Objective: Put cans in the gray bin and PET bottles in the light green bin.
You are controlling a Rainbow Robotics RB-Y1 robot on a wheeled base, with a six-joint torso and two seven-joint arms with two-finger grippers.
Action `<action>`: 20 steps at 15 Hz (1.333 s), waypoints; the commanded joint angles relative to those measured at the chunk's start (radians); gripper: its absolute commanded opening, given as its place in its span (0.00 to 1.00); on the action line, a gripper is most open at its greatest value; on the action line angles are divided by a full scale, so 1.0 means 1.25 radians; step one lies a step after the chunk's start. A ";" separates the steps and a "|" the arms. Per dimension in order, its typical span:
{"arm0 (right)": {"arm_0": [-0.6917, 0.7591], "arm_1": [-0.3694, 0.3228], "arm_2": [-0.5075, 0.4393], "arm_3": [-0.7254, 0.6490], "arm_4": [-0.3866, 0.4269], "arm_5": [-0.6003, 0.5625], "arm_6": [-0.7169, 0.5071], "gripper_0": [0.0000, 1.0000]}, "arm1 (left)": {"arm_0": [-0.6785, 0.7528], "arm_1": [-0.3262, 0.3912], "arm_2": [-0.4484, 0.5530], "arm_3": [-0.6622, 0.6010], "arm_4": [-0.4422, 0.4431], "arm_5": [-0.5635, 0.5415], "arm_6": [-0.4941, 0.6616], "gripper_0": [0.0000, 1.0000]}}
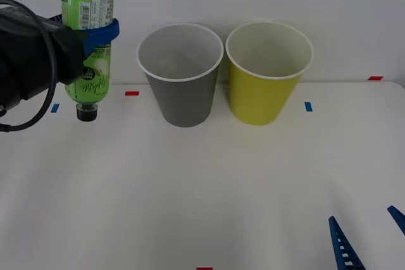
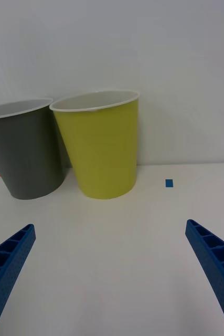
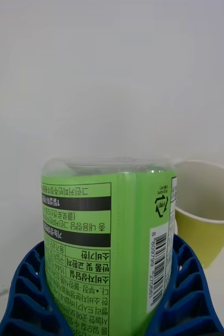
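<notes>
Left tool point(image 3: 112, 310) grips inverted PET bottle point(image 1: 88, 42), cap down in front view.

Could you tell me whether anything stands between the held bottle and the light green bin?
Yes: the gray bin stands between them. The left gripper holds the bottle cap-down at the table's left, and the light green bin is just beyond the gray one.

Our left arm sits at the upper left of the front view, black and cabled, its left gripper point(image 1: 95, 35) raised with blue ribbed fingers point(image 3: 188, 294) clamped on a load held upside down. Our right gripper point(image 1: 367, 232) rests at the lower right corner of that view, its two blue fingers point(image 2: 216, 262) spread wide apart and holding nothing.
</notes>
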 commanded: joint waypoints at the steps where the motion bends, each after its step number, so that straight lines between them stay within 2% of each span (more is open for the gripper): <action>1: 0.000 0.000 0.000 0.000 0.000 0.000 0.000 1.00 | -0.045 -0.021 -0.021 0.000 -0.007 0.004 -0.004 0.00; 4: 0.000 0.000 0.000 0.000 0.000 0.000 0.000 1.00 | -0.144 -0.040 -0.055 0.006 -0.038 0.004 -0.006 0.00; 8: 0.000 0.000 0.000 0.000 0.000 0.000 0.000 1.00 | -0.263 -0.082 -0.132 0.149 -0.114 -0.001 -0.009 0.00; 11: 0.000 0.000 0.000 0.000 0.000 0.000 0.000 1.00 | -0.331 -0.121 -0.254 0.240 -0.267 -0.060 0.000 0.00; 12: 0.000 0.000 0.000 0.000 0.000 0.000 0.000 1.00 | -0.355 -0.134 -0.276 0.262 -0.283 -0.062 0.005 0.00; 14: 0.000 0.000 0.000 0.000 0.000 0.000 0.000 1.00 | -0.385 -0.148 -0.294 0.288 -0.282 -0.068 0.015 0.00; 16: 0.000 0.000 0.000 0.000 0.000 0.000 0.000 1.00 | -0.411 -0.156 -0.318 0.316 -0.273 -0.110 0.026 0.00; 19: 0.000 0.000 0.000 0.000 0.000 0.000 0.000 1.00 | -0.459 -0.152 -0.357 0.421 -0.270 -0.211 0.033 0.00; 20: 0.000 0.000 0.000 0.000 0.000 0.000 0.000 1.00 | -0.465 -0.151 -0.369 0.477 -0.241 -0.285 0.033 0.00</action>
